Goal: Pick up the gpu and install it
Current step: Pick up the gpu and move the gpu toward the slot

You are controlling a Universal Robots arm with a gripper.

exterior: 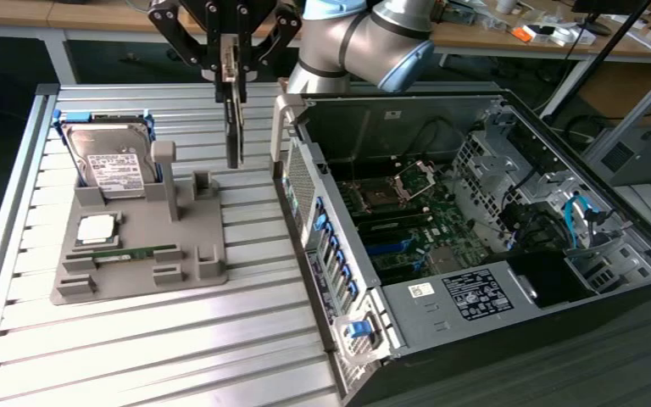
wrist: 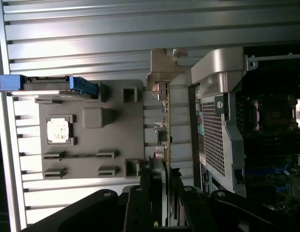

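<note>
Pinching the gpu (exterior: 233, 136) edge-on, the claw (exterior: 230, 78) is holding it hanging straight below, over the bare table slats beside the grey fixture (exterior: 133, 254); its bracket (far end) could snag the case wall (exterior: 303, 178) alongside.

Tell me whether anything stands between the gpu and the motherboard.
The case's near wall rises between the gpu, held in the gripper, and the motherboard inside. Nothing else visible is in the way.

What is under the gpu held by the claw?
Bare table slats, in the gap between the gray parts holder and the open computer case. The gpu hangs upright in the claw. The strip right behind the card is covered.
</note>
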